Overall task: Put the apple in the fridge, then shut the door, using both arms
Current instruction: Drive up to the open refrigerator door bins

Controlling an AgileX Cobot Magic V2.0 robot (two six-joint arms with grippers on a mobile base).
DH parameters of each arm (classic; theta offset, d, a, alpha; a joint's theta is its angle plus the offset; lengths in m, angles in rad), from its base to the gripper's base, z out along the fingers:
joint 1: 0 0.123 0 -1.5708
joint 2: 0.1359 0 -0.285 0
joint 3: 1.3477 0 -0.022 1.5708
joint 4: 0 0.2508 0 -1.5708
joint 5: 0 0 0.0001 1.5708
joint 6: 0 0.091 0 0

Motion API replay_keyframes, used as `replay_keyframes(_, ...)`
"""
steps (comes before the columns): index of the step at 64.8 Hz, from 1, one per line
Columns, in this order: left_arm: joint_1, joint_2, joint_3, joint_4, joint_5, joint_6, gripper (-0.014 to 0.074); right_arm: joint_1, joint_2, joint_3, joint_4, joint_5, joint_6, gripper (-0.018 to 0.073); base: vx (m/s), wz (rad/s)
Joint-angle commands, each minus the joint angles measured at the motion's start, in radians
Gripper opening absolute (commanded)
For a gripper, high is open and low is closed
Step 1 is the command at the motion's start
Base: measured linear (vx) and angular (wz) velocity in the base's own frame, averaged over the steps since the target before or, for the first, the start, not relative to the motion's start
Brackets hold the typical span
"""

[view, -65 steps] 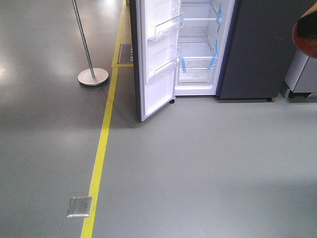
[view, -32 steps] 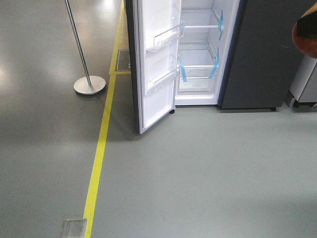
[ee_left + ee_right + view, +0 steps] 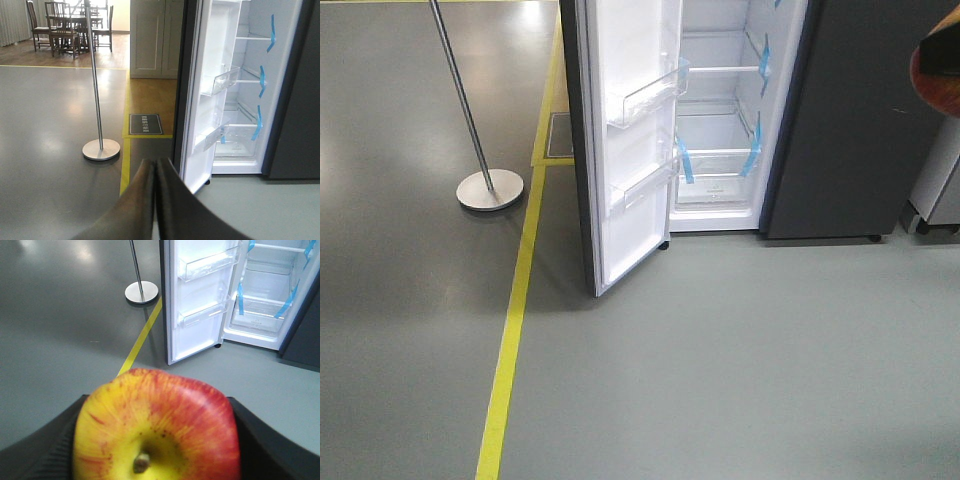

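The right end effector (image 3: 156,442) pinches the red-and-yellow apple (image 3: 157,425) between its dark fingers (image 3: 40,455), stem end towards the camera, above the floor (image 3: 740,360) and well short of the fridge (image 3: 840,120). The left end effector (image 3: 155,170) has its fingers pressed together on nothing. The door (image 3: 630,150) stands swung wide, its white lining and clear bins (image 3: 648,95) showing.

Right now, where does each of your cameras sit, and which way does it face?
Front: high on the body, facing down at the open fridge; a reddish blur at its right edge.
Left wrist: looks past the shut left gripper toward the door.
Right wrist: looks over the apple in the right gripper.
All share the fridge and pole stand.
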Motion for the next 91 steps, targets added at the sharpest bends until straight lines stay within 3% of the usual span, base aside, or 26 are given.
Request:
replay_keyframes(1, -0.004, -0.014, -0.017, 0.000, -0.076, -0.009, -0.0006, -0.006, -0.016, -0.027, 0.027, -0.067, -0.009, 0.0025, 0.21, -0.01)
replay_keyframes(91, -0.004, -0.014, -0.017, 0.000, -0.076, -0.009, -0.0006, -0.006, -0.016, -0.027, 0.027, -0.067, -0.009, 0.0025, 0.18, 0.05)
